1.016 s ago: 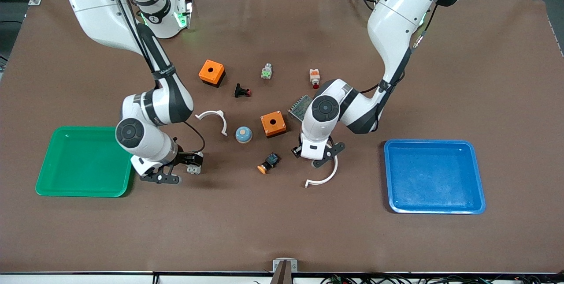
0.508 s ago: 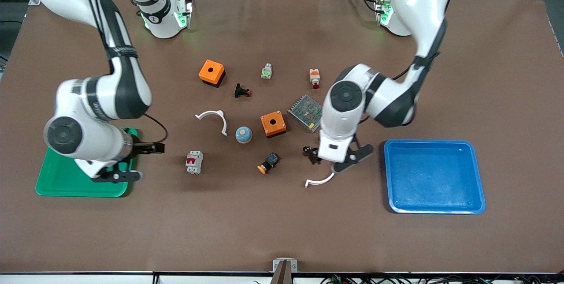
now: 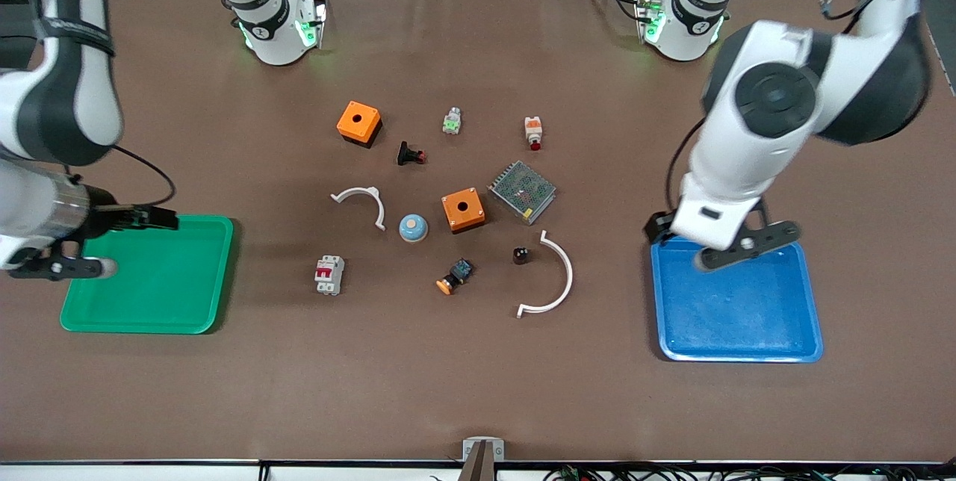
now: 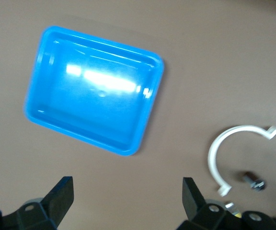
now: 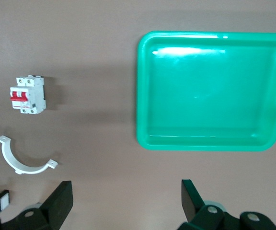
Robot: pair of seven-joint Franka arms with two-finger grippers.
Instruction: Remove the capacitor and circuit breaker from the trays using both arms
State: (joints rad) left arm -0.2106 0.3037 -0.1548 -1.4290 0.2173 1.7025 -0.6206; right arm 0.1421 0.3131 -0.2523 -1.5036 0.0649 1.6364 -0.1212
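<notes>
The capacitor (image 3: 520,255), a tiny black cylinder, stands on the mat inside the curve of a white clamp (image 3: 556,279). It also shows in the left wrist view (image 4: 254,182). The breaker (image 3: 329,274), a light-grey block with red levers, lies on the mat between the green tray (image 3: 149,320) and the middle parts. It also shows in the right wrist view (image 5: 28,94). My right gripper (image 3: 60,270) hangs open and empty over the green tray's outer edge. My left gripper (image 3: 747,246) hangs open and empty over the blue tray's (image 3: 739,346) edge farther from the camera.
Two orange boxes (image 3: 358,122) (image 3: 462,210), a grey mesh-faced block (image 3: 522,191), a blue dome (image 3: 413,227), a second white clamp (image 3: 362,201) and several small buttons (image 3: 455,275) lie mid-table. Both trays hold nothing (image 4: 95,91) (image 5: 210,91).
Both grippers were low at the breaker and the capacitor. They have risen and swung outward over the trays, empty. The breaker and capacitor stay on the mat.
</notes>
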